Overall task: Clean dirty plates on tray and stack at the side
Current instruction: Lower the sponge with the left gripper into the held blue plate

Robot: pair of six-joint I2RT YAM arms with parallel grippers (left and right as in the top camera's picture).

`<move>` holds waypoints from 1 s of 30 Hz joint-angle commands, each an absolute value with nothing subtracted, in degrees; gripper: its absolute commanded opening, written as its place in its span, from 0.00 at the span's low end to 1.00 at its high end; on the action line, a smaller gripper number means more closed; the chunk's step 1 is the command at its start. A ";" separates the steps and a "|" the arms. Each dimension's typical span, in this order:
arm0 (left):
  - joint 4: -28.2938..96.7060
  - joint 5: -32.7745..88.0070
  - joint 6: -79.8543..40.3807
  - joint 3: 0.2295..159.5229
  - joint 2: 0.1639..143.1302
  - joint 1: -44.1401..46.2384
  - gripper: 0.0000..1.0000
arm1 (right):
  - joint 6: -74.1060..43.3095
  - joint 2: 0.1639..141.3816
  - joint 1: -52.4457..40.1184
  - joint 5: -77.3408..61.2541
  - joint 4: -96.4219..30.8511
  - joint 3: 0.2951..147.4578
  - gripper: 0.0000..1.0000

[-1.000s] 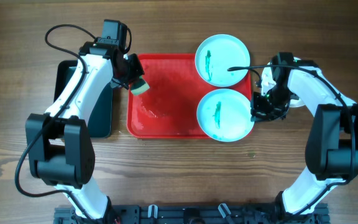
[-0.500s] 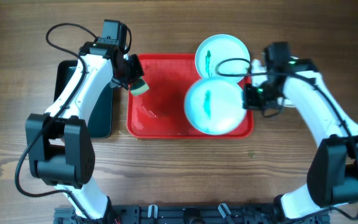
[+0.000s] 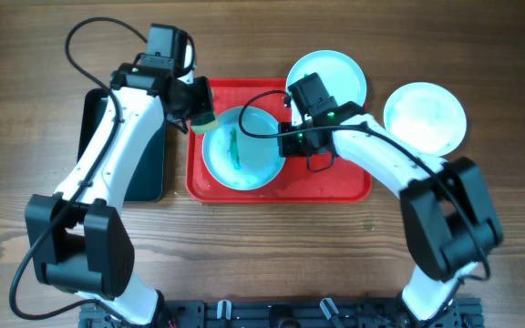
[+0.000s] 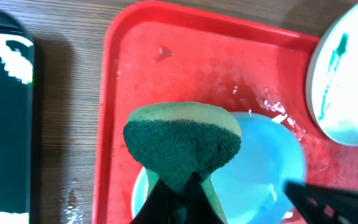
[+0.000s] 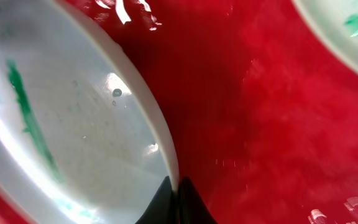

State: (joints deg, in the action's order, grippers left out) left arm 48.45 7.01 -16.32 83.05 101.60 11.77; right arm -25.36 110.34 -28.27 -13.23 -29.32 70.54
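Even bright light, wet glare on the red tray, soft-focus right wrist close-up

Robotics lab bench, wood-grain table, two cabled arms, black mounting rail

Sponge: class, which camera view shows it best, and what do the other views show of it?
Left wrist: the green sponge fills the middle of the frame, pinched by the left gripper. Overhead shows only a small patch at the tray's edge. Right wrist shows none of it.
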 commanded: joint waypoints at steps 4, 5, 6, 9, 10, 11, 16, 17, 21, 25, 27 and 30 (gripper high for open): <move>48.36 0.73 -17.37 80.66 103.22 15.99 0.04 | -31.79 116.77 -28.10 -16.99 -24.75 71.26 0.04; 48.21 -0.64 -18.87 80.05 104.03 16.53 0.04 | -32.08 117.60 -28.01 -18.22 -24.25 71.26 0.04; 47.75 -1.15 -19.84 79.44 104.55 16.95 0.04 | -32.32 117.95 -27.90 -19.05 -24.08 71.26 0.04; 44.45 -1.23 -20.18 76.95 105.84 17.93 0.04 | -32.99 118.41 -27.42 -20.01 -24.08 71.26 0.04; 43.03 -1.21 -20.18 76.01 106.26 18.20 0.04 | -32.99 118.41 -27.38 -20.01 -24.03 71.26 0.04; 41.80 -1.21 -20.18 75.16 106.61 18.39 0.04 | -32.99 118.41 -27.38 -20.01 -24.01 71.26 0.04; 36.88 -5.43 -20.21 71.46 109.49 19.18 0.04 | -32.93 118.41 -27.40 -20.01 -24.01 71.26 0.04; 36.69 -6.28 -20.18 71.05 110.17 19.29 0.04 | -32.91 118.41 -27.40 -20.01 -24.01 71.26 0.04; 36.64 -6.50 -20.16 70.63 112.95 19.40 0.04 | -32.77 118.41 -27.40 -20.01 -23.97 71.26 0.04; 36.58 -3.62 -18.70 70.48 114.52 20.49 0.04 | -32.08 118.41 -27.40 -20.84 -23.66 71.26 0.04; 36.16 6.04 -10.63 70.50 114.52 21.15 0.04 | -31.68 118.41 -27.40 -21.08 -23.53 71.26 0.04; 37.39 22.83 1.13 70.50 114.50 21.87 0.04 | -31.64 118.41 -27.40 -21.08 -23.53 71.26 0.04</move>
State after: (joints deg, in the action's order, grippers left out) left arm 35.94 0.51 -13.15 71.50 111.44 19.81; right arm -31.88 116.05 -27.38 -20.58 -23.49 71.09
